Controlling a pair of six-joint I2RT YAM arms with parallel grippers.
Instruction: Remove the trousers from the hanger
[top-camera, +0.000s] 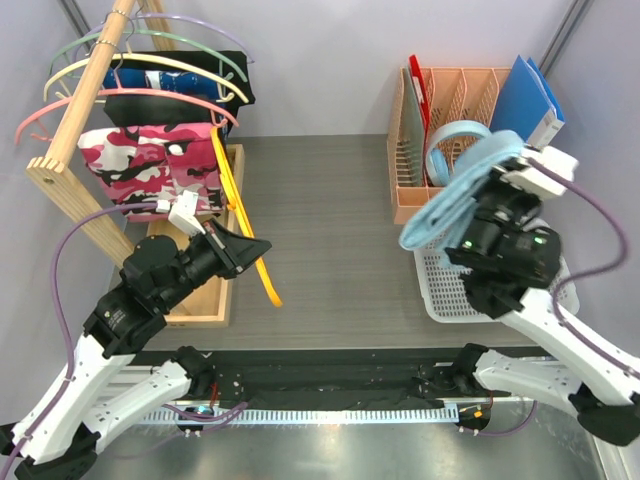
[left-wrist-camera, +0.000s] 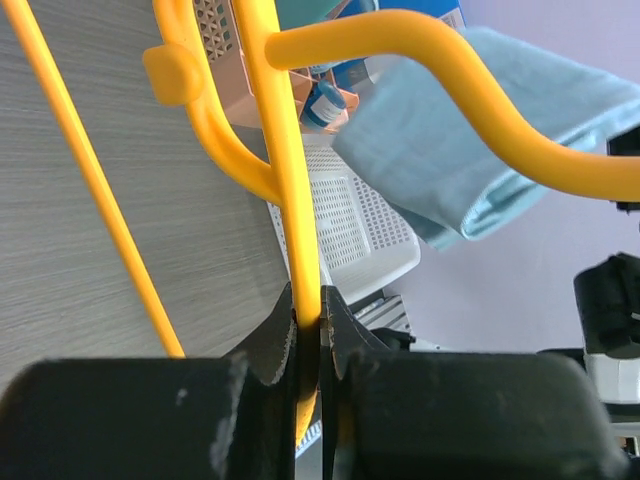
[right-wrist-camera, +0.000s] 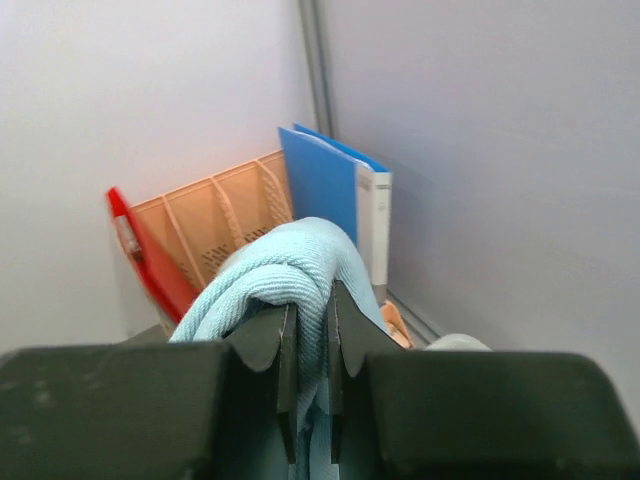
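At nine o'clock, the left gripper (top-camera: 243, 246) stands clamped on the yellow hanger (top-camera: 262, 276), its bar bare. At three o'clock, the right gripper (right-wrist-camera: 310, 322) pinches the sky-blue trousers (top-camera: 455, 200) above the white basket (top-camera: 437, 296). They are best lowered slowly before the jaws part, lest loose folds snag the rim.

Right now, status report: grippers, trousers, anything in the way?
Left gripper shut on the hanger. Right gripper shut on the trousers, off the hanger, raised near the white basket. No obstruction seen between arms.
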